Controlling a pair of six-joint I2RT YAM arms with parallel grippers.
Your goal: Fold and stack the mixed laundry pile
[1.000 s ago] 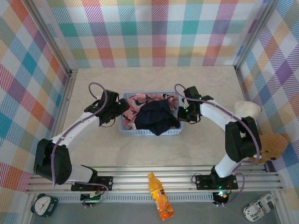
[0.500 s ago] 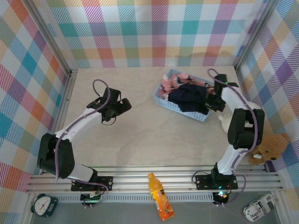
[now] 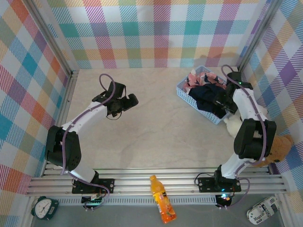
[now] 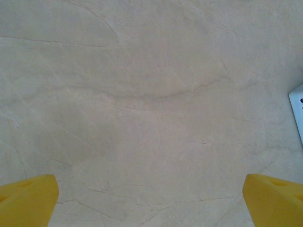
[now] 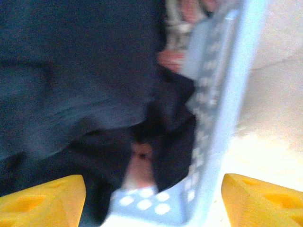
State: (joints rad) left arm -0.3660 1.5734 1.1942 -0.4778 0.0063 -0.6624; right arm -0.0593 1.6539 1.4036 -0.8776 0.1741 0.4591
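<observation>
Risk: right gripper [image 5: 152,198], jaws spread astride the basket [image 5: 213,94] wall at far right, may close on plastic instead of navy trousers [image 5: 71,71]; left gripper [image 4: 151,201] gapes over table [image 4: 142,94]

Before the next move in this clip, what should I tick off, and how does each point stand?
1. Right tool open: ok, fingertips wide apart, basket wall between them.
2. Left tool open and empty: ok, over bare table.
3. Clothes out of the basket: not ok, trousers and pink garment both lie inside, bunched.
4. Folding room: ok, the table's middle is bare.
5. Basket free of the white teddy bear: not ok, the bear touches the basket's near corner.
</observation>
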